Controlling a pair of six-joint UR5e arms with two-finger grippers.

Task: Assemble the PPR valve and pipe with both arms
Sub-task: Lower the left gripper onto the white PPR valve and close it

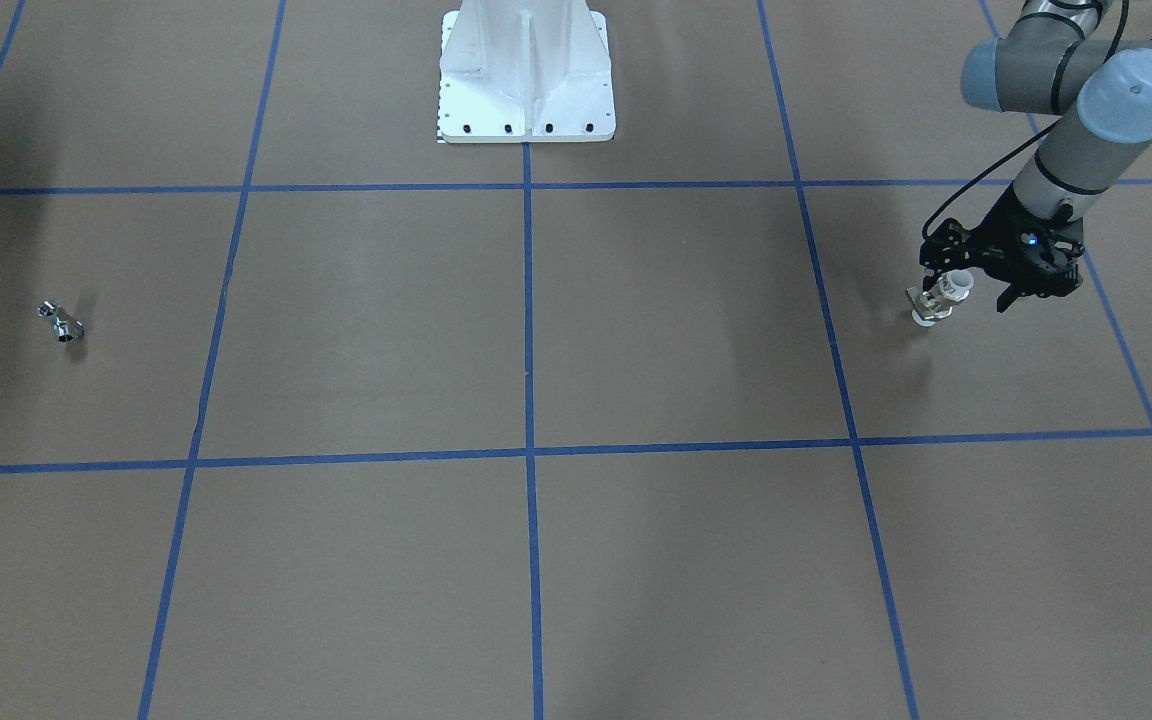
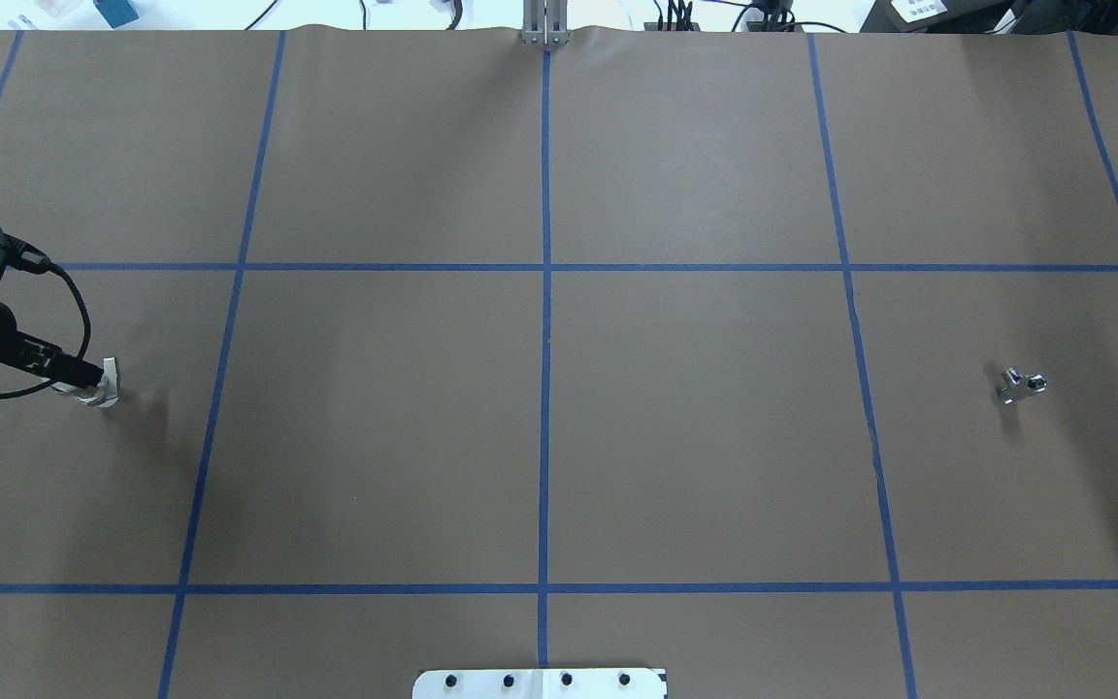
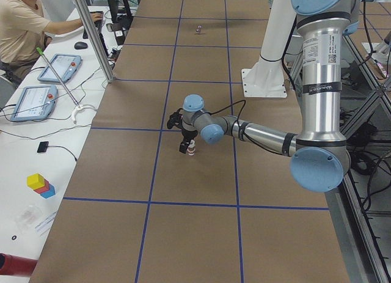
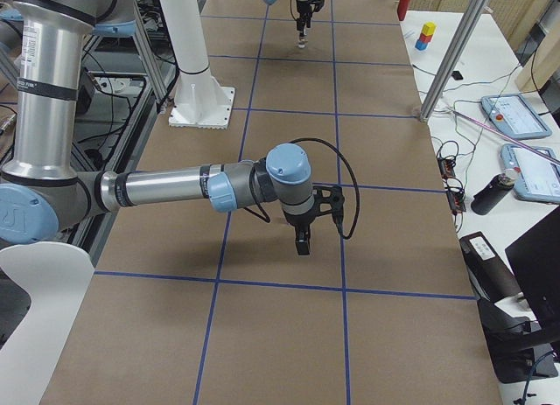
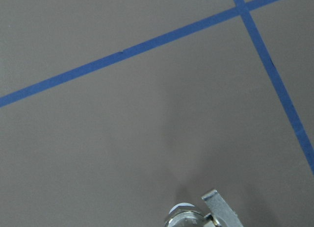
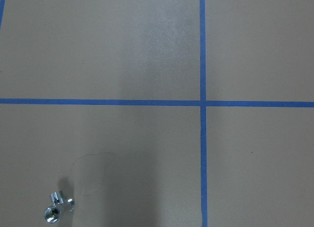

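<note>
The white PPR valve (image 1: 940, 298) is on the table under my open left gripper (image 1: 961, 288), near the table's left end. It casts a shadow on the paper. In the overhead view the valve (image 2: 101, 386) shows at the tip of the left gripper (image 2: 79, 377). Its end shows at the bottom edge of the left wrist view (image 5: 185, 214). The chrome pipe fitting (image 1: 61, 322) lies alone on the table at the right end (image 2: 1019, 384) and in the right wrist view (image 6: 57, 208). My right gripper (image 4: 303, 240) hangs above the table; I cannot tell whether it is open.
The white pedestal base (image 1: 526, 70) stands at the robot's edge of the table. Blue tape lines (image 2: 545, 291) divide the brown paper into squares. An operator (image 3: 21, 26) sits at a side bench with tablets.
</note>
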